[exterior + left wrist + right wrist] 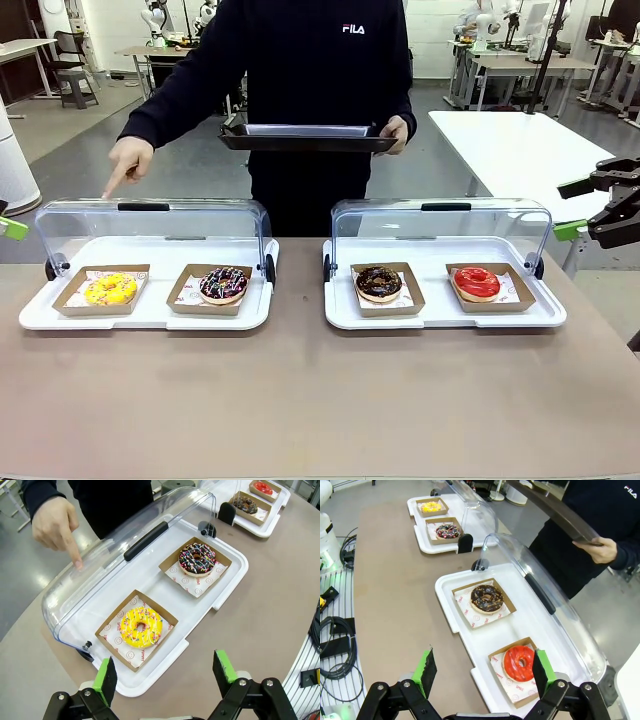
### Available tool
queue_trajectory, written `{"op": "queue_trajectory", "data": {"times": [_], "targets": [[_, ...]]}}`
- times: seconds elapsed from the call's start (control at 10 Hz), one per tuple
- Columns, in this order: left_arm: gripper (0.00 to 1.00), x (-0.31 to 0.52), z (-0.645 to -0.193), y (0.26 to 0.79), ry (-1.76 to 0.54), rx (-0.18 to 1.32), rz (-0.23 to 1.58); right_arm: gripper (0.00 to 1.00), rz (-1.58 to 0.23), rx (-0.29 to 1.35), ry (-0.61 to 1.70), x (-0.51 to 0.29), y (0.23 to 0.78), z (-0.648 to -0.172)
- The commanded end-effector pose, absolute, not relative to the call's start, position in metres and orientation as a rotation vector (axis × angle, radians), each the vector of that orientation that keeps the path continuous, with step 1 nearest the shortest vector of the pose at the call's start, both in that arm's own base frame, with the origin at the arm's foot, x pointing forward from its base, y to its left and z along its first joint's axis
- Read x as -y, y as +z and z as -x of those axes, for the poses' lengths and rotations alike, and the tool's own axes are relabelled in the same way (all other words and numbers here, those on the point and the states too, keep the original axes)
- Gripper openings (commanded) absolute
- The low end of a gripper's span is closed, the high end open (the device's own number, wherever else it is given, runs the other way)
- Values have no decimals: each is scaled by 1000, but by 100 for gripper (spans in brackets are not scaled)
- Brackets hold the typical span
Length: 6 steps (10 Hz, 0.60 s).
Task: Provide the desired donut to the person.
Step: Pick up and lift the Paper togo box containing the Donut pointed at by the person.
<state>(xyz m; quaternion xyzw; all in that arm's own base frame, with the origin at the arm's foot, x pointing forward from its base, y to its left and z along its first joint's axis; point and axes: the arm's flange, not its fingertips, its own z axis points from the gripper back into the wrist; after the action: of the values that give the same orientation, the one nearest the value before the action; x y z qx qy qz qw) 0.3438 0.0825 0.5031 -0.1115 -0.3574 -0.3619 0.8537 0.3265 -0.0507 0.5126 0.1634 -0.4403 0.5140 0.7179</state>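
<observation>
nearest me the brown table (pixel 320 400) lies bare; the left gripper (pixel 165 672) hangs off the table's left end, jaws spread wide and holding nothing, aimed toward the yellow donut (pixel 141 627); the right gripper (pixel 484 672) hangs equally wide and empty off the right end, the red donut (pixel 519 663) nearest it (each donut sits in its own card box on a white tray (pixel 300 318)); behind, the left lid (pixel 150 225) stands open; the person (pixel 310 80) points one hand (pixel 52 522) down at that lid, above the yellow donut, fingertip touching or nearly so; the other hand (pixel 396 130) holds a dark tray (pixel 308 137).
</observation>
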Motion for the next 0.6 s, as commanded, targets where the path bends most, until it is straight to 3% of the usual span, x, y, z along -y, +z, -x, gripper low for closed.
{"op": "queue_trajectory", "data": {"times": [0.0, 0.3, 0.5], "targets": [[100, -82, -344, 503, -761, 752, 234, 100, -375, 994, 1147, 51, 512, -328], [100, -65, -396, 482, -1116, 511, 66, 100, -375, 994, 1147, 51, 512, -328], [100, -71, -414, 463, -1327, 371, 72, 100, -375, 994, 1147, 51, 512, -328]]}}
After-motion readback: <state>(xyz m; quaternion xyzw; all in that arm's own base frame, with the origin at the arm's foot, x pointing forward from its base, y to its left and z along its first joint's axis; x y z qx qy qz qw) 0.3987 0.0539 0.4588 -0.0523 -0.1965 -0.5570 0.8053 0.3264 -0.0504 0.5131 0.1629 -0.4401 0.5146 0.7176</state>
